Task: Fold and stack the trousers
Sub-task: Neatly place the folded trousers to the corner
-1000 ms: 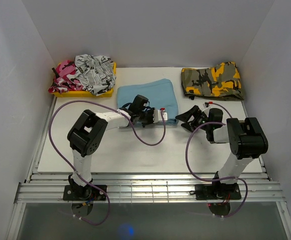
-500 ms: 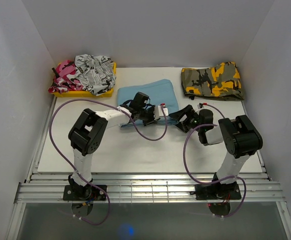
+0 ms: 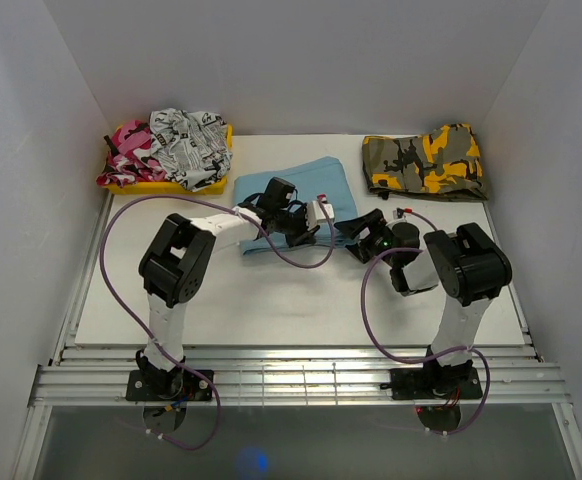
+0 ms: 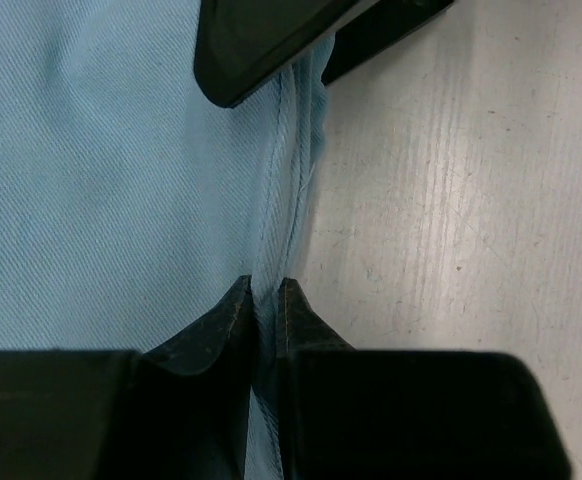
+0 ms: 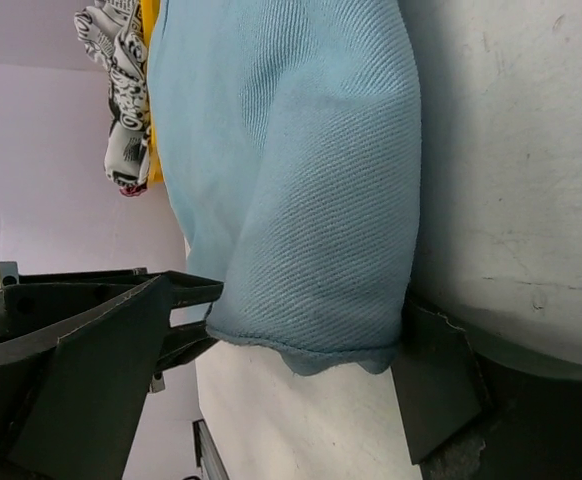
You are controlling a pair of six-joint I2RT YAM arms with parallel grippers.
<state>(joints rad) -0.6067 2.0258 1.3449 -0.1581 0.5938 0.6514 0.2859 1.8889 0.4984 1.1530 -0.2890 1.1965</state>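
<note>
Left gripper: clenched on the trousers, with its fingers nearly together and only a thin seamed edge of the cloth pinched between them. Right gripper: released, jaws spread wide. A folded corner of the trousers fills the gap between them, with the hem at the fingertips; whether the cloth is pressed cannot be told. The trousers lie folded in a flat rectangle at the far centre of the table, and both grippers meet at the near right corner. To the left, a yellow tray holds a pink camouflage garment and a black-and-white printed garment. The print is too small to read. To the right, well apart, a folded orange-and-olive camouflage garment lies on the table.
</note>
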